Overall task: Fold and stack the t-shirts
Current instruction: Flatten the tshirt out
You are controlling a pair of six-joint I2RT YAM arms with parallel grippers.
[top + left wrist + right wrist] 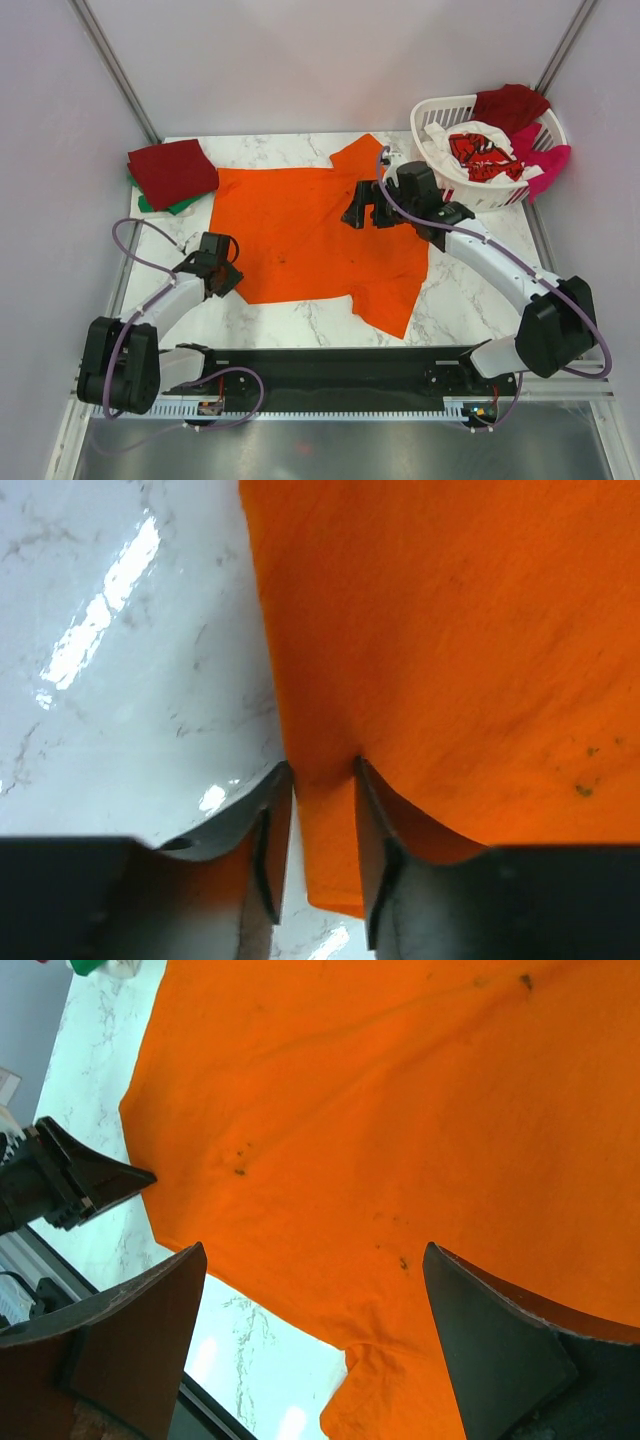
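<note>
The orange t-shirt point(310, 230) lies spread flat on the centre of the marble table point(470, 290). The left gripper point(322, 780) is at its near-left edge, jaws partly open with the hem lying between the fingers point(372, 825) but not pinched. The right gripper point(360, 205) hangs over the shirt's far-right part, jaws fully apart and holding nothing. A folded dark red shirt point(172, 170) rests on a green shirt point(150, 203) at the far-left corner, just beside the orange hem, and the white basket point(440, 112) at the far-right corner holds more shirts; nothing lies on the orange cloth.
</note>
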